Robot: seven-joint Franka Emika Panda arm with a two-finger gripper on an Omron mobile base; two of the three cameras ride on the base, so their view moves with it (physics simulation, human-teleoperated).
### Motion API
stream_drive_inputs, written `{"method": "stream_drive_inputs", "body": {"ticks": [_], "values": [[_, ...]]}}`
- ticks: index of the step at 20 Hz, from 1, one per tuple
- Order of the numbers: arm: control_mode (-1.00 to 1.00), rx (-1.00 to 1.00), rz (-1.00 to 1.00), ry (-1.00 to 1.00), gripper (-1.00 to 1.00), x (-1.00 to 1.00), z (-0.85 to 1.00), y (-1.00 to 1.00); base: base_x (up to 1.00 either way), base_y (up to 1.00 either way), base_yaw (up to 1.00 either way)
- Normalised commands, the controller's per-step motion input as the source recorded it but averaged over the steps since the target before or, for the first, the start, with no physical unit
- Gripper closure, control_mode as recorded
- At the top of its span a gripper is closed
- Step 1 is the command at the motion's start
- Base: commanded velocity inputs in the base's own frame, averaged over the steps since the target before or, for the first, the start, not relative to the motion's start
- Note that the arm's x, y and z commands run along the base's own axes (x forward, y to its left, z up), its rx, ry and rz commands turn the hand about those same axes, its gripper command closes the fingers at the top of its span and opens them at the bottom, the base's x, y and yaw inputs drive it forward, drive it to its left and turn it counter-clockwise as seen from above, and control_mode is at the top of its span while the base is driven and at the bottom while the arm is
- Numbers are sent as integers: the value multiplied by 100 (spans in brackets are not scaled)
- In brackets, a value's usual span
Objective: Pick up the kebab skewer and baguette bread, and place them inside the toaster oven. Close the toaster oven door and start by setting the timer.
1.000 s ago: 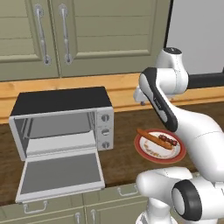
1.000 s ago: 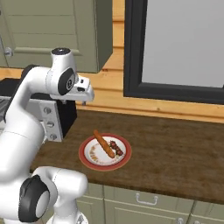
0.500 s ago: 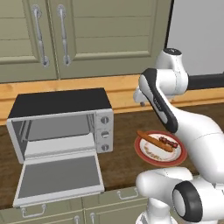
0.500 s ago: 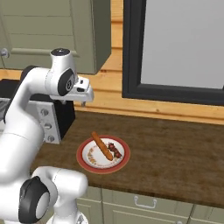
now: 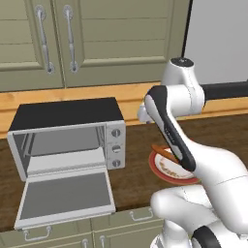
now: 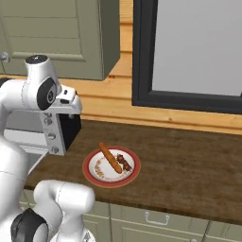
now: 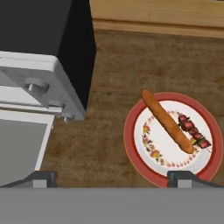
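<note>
So there's one baguette bread (image 7: 166,121) and one kebab skewer (image 7: 193,131), side by side on one red-rimmed plate (image 7: 133,144). One toaster oven (image 5: 68,134), its toaster oven door (image 5: 66,196) dropped flat open. The gripper (image 7: 111,177) has its jaws spread wide, empty; the baguette sits at about 1 o'clock from them.
</note>
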Motion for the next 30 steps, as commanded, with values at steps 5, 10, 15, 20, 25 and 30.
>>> {"method": "stream_drive_inputs", "body": {"ticks": [5,10,15,20,25,30], "values": [[-100,-4,0,-13,-100,-47,-2,100,0,0,0],[-100,-1,0,-28,-100,-27,0,90,0,0,0],[-100,0,0,-36,-100,0,0,37,0,0,0],[-100,0,-1,-27,-100,0,0,51,0,0,0],[-100,0,0,-19,-100,0,0,48,0,0,0],[-100,0,1,-7,-100,5,0,42,0,0,0]]}}
